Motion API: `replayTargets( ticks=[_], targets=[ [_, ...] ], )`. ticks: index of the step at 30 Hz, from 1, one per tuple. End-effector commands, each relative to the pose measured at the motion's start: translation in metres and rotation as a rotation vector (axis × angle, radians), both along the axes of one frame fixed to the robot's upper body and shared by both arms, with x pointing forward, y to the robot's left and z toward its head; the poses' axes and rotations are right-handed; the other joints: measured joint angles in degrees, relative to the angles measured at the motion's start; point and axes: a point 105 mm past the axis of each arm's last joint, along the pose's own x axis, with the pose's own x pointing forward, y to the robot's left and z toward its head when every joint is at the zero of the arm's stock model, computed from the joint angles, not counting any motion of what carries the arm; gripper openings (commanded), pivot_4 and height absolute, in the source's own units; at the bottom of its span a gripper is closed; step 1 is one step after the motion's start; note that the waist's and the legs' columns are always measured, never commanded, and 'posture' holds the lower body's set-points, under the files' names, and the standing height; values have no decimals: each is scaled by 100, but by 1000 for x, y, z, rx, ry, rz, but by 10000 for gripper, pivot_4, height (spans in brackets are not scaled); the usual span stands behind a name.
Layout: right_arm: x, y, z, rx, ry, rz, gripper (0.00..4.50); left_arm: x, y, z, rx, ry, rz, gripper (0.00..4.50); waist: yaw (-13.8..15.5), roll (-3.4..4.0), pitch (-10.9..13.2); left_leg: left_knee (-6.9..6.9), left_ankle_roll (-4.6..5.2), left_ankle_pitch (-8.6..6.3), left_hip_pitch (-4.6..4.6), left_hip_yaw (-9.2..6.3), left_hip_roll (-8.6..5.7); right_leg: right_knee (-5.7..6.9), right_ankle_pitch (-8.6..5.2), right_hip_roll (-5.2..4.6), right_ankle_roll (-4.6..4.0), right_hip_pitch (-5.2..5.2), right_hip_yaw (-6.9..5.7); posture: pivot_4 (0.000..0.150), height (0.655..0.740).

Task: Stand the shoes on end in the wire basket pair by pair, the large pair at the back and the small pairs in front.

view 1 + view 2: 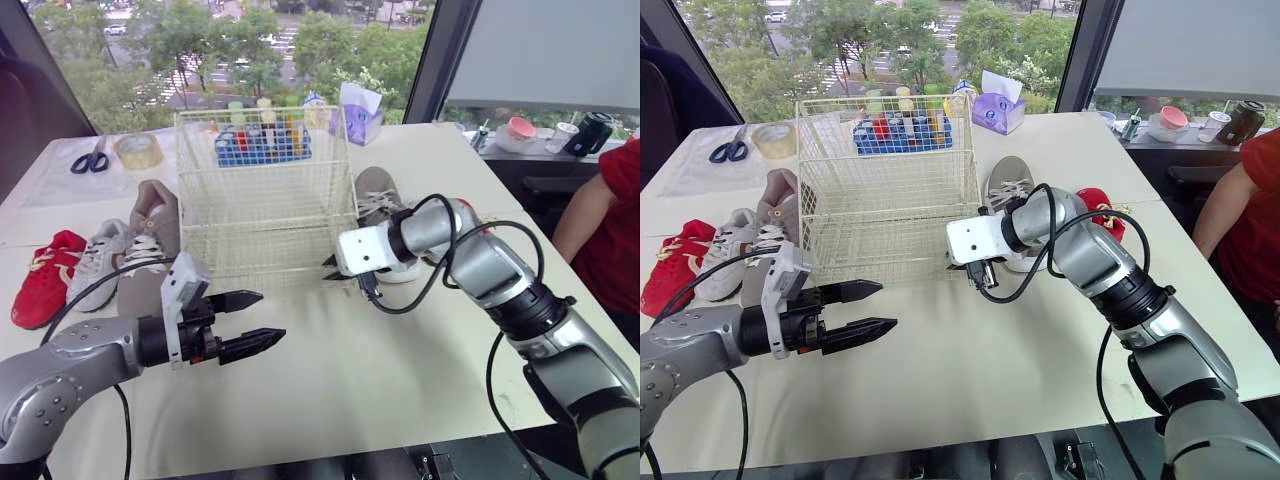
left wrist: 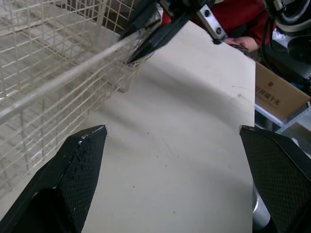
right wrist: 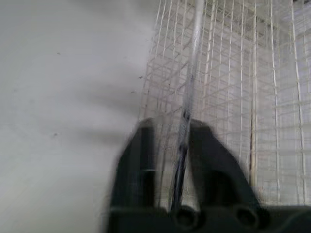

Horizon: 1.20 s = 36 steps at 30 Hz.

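head views: wire basket mid-table, no shoe in it. right gripper at its near right bottom corner, opening around a wire. left gripper spread wide and holding nothing, over bare table before the basket's left front. large grey shoe, white sneaker and red shoe lie flat left of the basket, long axes running away from the robot, behind and left of the left gripper, the nearer arm. second grey shoe lies right of the basket. left wrist view: fingers far apart, basket corner ahead. right wrist view: fingers straddle one basket wire, not clamped.
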Motion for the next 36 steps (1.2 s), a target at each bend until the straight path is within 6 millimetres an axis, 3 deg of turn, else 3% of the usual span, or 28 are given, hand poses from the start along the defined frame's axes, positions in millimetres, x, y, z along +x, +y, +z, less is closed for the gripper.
replayTargets(
  ticks=[1,3,7,9,10,12,16,20,27,31,36],
  targets=[
    [4,-1,35,96,-92,-46,31526,0,-2,12,-30,-38,-18,45000,9,0,0,0,-1,0,0,0,0,0,0,-1,0,0,0,1500,7400],
    [-3,-14,62,217,-72,-114,41032,1,-3,20,-57,-54,-12,45000,28,0,0,0,-2,1,-1,-1,-2,0,0,-2,0,1,0,1500,7400],
    [-20,-49,118,627,27,-312,41032,-2,-7,29,-99,-61,-18,45000,56,-1,0,0,0,0,-7,-9,3,-2,4,-9,6,1,2,1500,7400],
    [-18,-78,131,842,51,-484,41032,-8,-14,25,-114,-31,-52,45000,50,-4,-2,0,1,-1,-5,-8,2,-5,2,-11,2,4,2,1500,7400],
    [-14,-95,128,897,15,-585,43193,-6,-18,22,-112,-29,-51,45000,56,-10,-7,-1,1,-1,-3,-11,4,-5,1,-11,0,8,1,1500,7400],
    [-12,-119,111,979,3,-738,43193,-2,-21,18,-117,-40,-43,45000,86,-16,-13,0,0,-2,3,-11,2,-6,0,-11,-2,15,-2,1500,7400],
    [-10,-138,69,1061,-18,-943,43193,0,-30,19,-139,-67,-65,45000,103,-9,-12,0,0,-1,7,-6,-7,-4,0,-7,-3,16,0,1500,7400],
    [1,-142,37,1111,-24,-1079,43193,7,-30,20,-112,-101,-7,45000,10,6,-7,-1,-1,1,10,-6,-4,7,0,2,-2,10,3,1500,7400],
    [24,-122,3,1137,24,-1093,43193,-11,-29,13,-66,-28,-52,45000,-11,7,-6,-3,-1,1,12,-7,-1,5,0,6,-1,10,7,1500,7400],
    [41,-113,-28,1072,86,-1128,43193,-12,-26,12,-43,-24,-36,45000,5,6,-6,-3,0,1,12,-9,-3,3,0,4,-2,14,7,1500,7400],
    [45,-118,-66,985,143,-1225,43193,-10,-20,11,-19,-34,-7,45000,-7,2,-9,-3,-1,1,13,-9,-3,2,-1,3,-2,15,7,1500,7400]
  ],
)
